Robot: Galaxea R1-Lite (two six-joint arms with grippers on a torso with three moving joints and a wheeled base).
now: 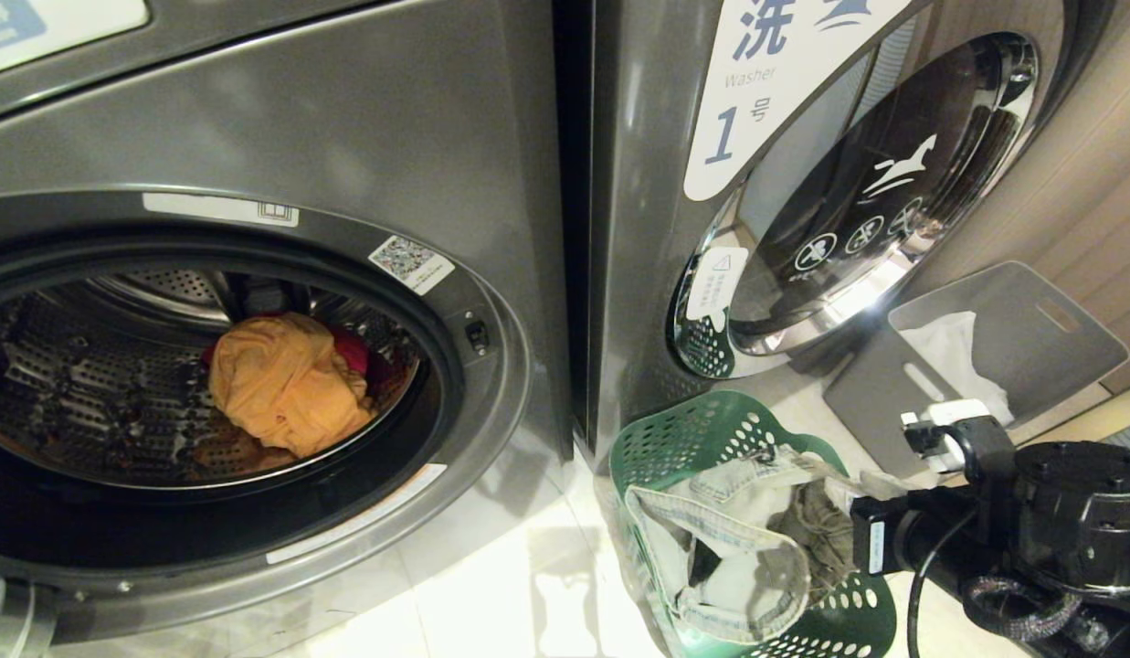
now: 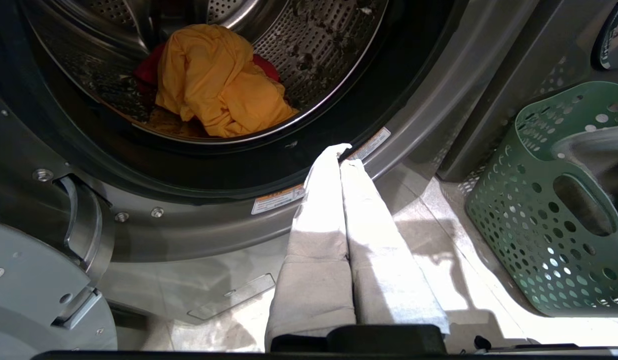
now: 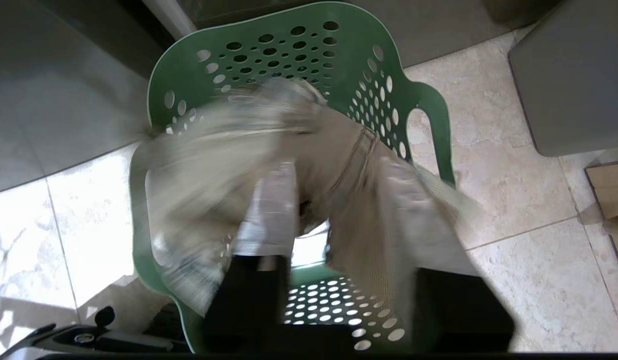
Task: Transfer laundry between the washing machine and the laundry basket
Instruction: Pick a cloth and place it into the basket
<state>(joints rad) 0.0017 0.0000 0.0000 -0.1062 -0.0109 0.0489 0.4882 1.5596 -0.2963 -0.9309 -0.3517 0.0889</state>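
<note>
The right gripper [image 3: 333,200] hangs over the green laundry basket [image 1: 674,434] at the lower right of the head view, its two cloth-covered fingers [image 3: 269,210] parted, with a beige garment [image 1: 738,548] draped between and around them and sagging into the basket; whether the cloth is still pinched cannot be told through the blur. The left gripper [image 2: 343,155] is parked low in front of the washing machine [image 1: 364,146], fingers pressed together and empty, pointing at the lower rim of the door opening. One orange garment [image 1: 286,384] lies in the drum [image 1: 89,384] at the left of the head view, with one red item [image 1: 353,349] partly hidden behind it. Two machines stand side by side: the open one at left, and a second at right with a closed round door [image 1: 884,192] and a "1" label. One grey bin [image 1: 1030,338] holding white cloth stands at the right. The floor [image 1: 491,585] is pale glossy tile.
</note>
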